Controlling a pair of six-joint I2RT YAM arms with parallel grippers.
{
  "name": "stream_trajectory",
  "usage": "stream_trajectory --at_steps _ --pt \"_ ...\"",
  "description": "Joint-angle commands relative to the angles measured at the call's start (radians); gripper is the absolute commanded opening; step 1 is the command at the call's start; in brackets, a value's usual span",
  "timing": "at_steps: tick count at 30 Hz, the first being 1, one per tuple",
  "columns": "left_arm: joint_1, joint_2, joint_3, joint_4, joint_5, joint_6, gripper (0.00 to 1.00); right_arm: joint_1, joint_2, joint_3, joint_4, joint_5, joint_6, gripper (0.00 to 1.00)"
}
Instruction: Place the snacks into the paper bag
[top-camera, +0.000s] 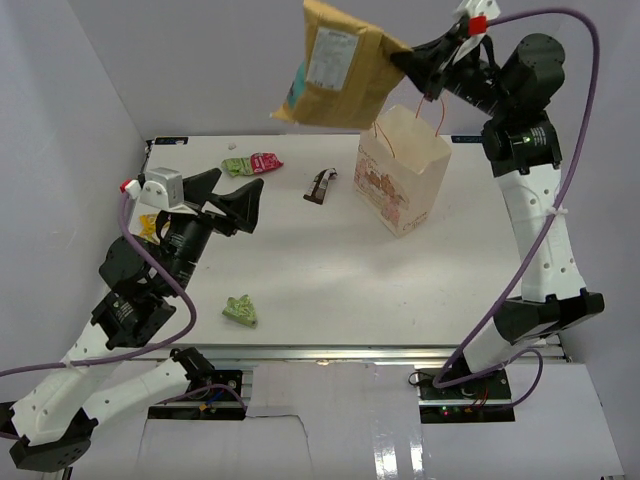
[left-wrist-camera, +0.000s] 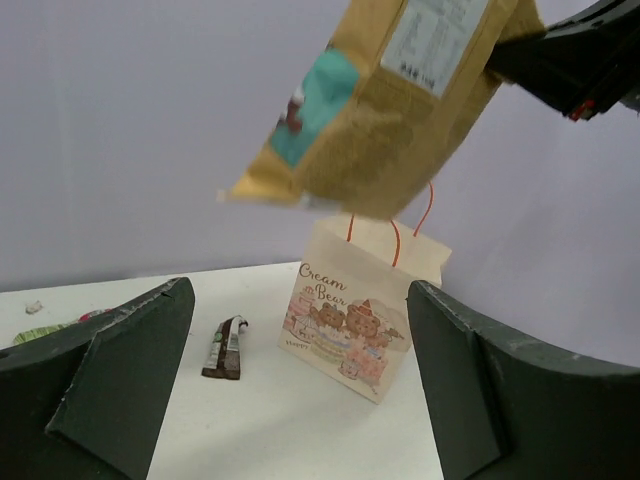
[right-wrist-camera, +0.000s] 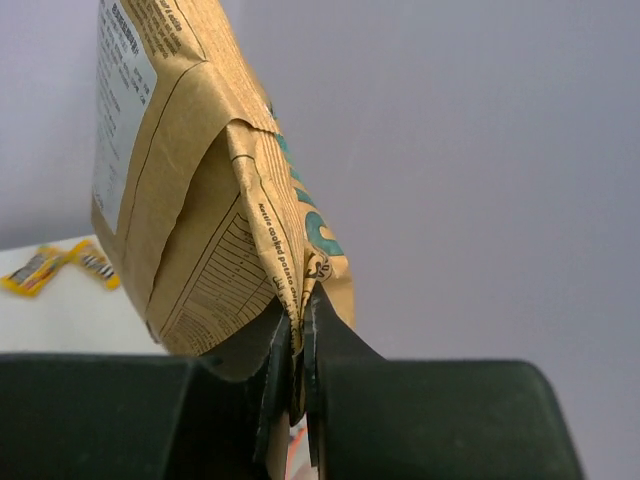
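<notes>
The right claw, in the upper right of the overhead view, is closed on one corner of the large flat tan paper chip bag. The wrist view shows its two dark fingers pressed together on a folded edge. The chip bag hangs in the air, tilted, stretching left from the claw, above and just left of the open mouth of the upright cream paper carrier bag. That carrier bag has a pinkish bear print and thin orange-red cord handles, and it stands on the white tabletop in the upper right of the frame.

The left claw, at centre left, stands wide open and holds nothing, with its fingers aimed toward the carrier bag.

A dark brown packet lies just left of the carrier bag. A green packet and a pink-red packet lie touching at the upper left. A pale green packet lies low near the front edge. Yellow packets peek out beside the left arm.
</notes>
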Motion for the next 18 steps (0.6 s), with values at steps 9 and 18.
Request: stream_trajectory --at_steps 9,18 --pt "0.004 -0.017 -0.109 -0.041 -0.054 -0.076 0.98 -0.216 0.049 0.143 0.242 0.204 0.154 0.08" --pt "0.002 0.045 -0.171 -0.066 -0.031 -0.136 0.98 -0.342 -0.162 -0.305 0.3 0.138 0.11 0.08"
